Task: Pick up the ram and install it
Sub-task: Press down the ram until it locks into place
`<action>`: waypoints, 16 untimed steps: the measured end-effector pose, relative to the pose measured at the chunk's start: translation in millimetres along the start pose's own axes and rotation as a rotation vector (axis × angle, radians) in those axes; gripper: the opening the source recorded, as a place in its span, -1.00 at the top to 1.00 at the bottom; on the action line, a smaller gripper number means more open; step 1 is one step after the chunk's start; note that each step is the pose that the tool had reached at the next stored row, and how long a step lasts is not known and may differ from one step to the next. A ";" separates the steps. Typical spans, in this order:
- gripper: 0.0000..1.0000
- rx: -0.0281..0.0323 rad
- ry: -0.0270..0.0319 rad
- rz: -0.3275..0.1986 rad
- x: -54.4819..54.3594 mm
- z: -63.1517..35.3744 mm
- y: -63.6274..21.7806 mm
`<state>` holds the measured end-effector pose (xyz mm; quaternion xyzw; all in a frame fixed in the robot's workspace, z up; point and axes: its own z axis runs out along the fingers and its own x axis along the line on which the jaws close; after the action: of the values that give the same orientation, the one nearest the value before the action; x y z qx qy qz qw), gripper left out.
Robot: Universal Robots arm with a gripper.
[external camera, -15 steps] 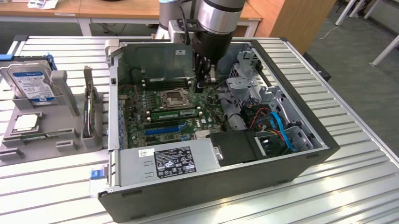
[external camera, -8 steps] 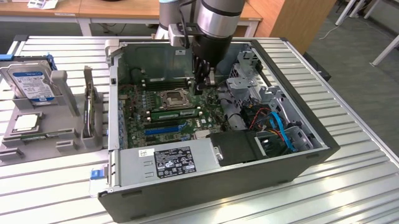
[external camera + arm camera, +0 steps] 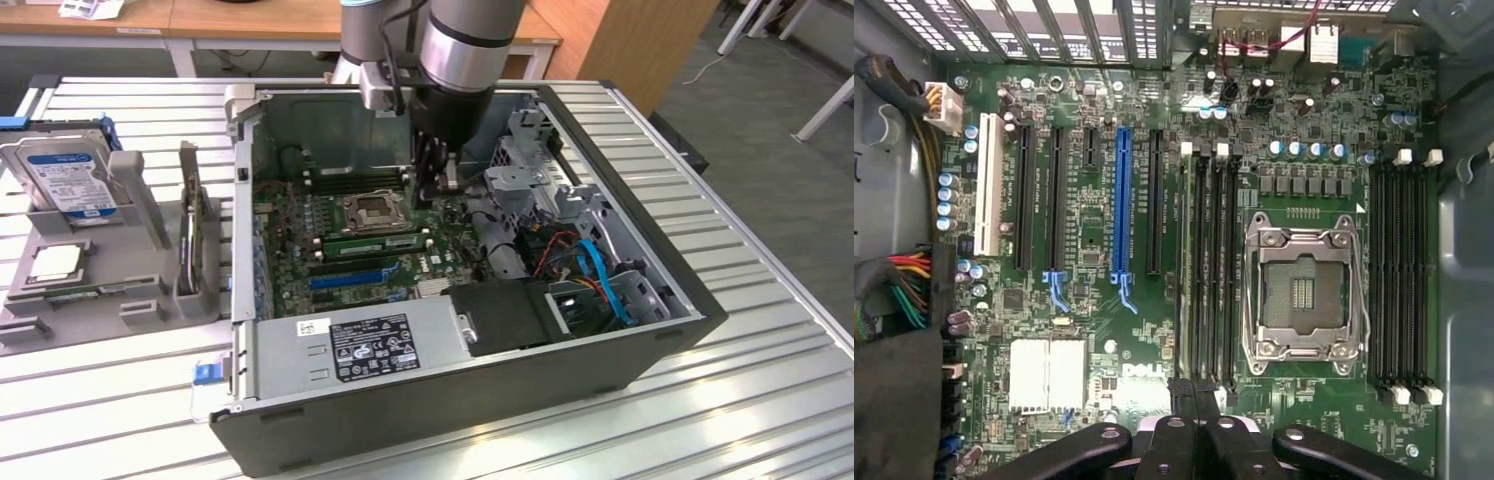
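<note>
closed gripper (image 3: 1194,396) over motherboard (image 3: 1094,330), ram (image 3: 379,243) seated

So the case (image 3: 534,400) is matt dark metal, table (image 3: 747,400) is ribbed shiny bare metal, power supply (image 3: 283,348) plain grey sheet metal, circuit board (image 3: 1091,225) smooth green, gripper (image 3: 1197,388) matt black.

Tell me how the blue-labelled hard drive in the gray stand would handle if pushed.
The hard drive looks like a metal-cased slab, so probably rigid and heavy for its size. It stands tilted on edge in the gray stand, so a push might tip it.
</note>
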<state>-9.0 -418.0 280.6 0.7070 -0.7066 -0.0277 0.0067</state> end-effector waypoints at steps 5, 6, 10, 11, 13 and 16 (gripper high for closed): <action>0.80 0.0000 0.0000 0.000 0.2 5.7 -0.3; 0.80 0.0000 0.0000 0.000 0.2 6.8 -0.4; 0.80 0.0000 0.0001 0.000 0.3 11.4 -0.6; 0.80 0.0000 0.0000 0.000 0.4 12.5 -0.6; 0.80 0.0000 0.0000 0.000 0.4 14.5 -0.7; 0.80 0.0000 0.0000 0.000 0.5 17.4 -0.9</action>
<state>-9.0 -418.0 263.1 0.7070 -0.7066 -0.0277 0.0067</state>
